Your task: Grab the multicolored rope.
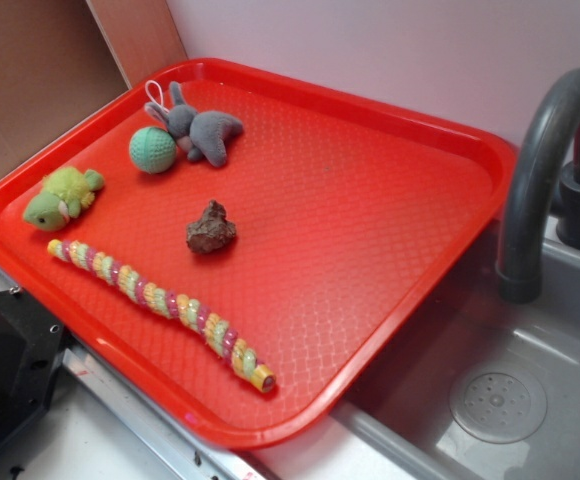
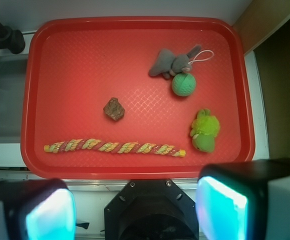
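Your largest object is the red tray (image 1: 390,250), which fills both views and carries every toy. Beside it lies the grey sink (image 1: 530,400) with its dark faucet (image 1: 540,170); the exterior view shows the drain and the full faucet arch, whereas the wrist view catches only the faucet top at the upper left corner. The multicolored rope (image 2: 115,147) lies flat along the tray edge nearest your gripper (image 2: 135,202), directly ahead of it and apart from it, stretching across from the left finger to just short of the right one. Only the wrist view shows the gripper: the two fingers (image 2: 220,207) stand wide apart at the bottom of the frame with nothing between them. Farther ahead on the right sit the grey plush animal (image 2: 172,62), the green plush turtle (image 2: 205,131) and the green knitted ball (image 2: 183,84), the ball touching the grey plush. The brown lump (image 2: 114,108) sits just beyond the rope, left of centre.
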You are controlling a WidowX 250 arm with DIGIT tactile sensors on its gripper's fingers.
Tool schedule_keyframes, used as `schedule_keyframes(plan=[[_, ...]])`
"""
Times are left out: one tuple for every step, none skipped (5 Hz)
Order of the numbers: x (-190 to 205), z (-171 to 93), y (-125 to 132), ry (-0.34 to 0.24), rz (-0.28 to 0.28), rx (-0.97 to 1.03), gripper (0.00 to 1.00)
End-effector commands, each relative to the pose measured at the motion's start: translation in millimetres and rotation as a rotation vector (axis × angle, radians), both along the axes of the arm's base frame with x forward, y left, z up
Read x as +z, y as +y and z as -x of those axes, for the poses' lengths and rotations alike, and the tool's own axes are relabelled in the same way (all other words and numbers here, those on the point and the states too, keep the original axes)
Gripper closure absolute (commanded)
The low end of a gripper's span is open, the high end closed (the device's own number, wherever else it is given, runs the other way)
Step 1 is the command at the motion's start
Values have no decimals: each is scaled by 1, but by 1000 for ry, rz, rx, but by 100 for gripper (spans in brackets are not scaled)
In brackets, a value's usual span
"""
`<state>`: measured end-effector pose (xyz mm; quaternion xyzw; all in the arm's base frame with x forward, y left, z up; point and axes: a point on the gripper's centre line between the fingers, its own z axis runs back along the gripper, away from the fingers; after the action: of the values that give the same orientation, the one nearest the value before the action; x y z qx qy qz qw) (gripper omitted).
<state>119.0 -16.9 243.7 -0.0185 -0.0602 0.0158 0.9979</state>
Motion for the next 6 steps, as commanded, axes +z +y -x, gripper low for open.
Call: schedule_keyframes(plan=[[0,0,0,0,0,0,0],[-15,-18,1,-28,-55,-191,0],[-24,-39,-4,-74,-74,-439,0],[-33,-55,-18,-127,-40,-687,0],[-47,-55,-40,-107,24,-933,0],[-58,-42,-57,-41,36,-1114,0]])
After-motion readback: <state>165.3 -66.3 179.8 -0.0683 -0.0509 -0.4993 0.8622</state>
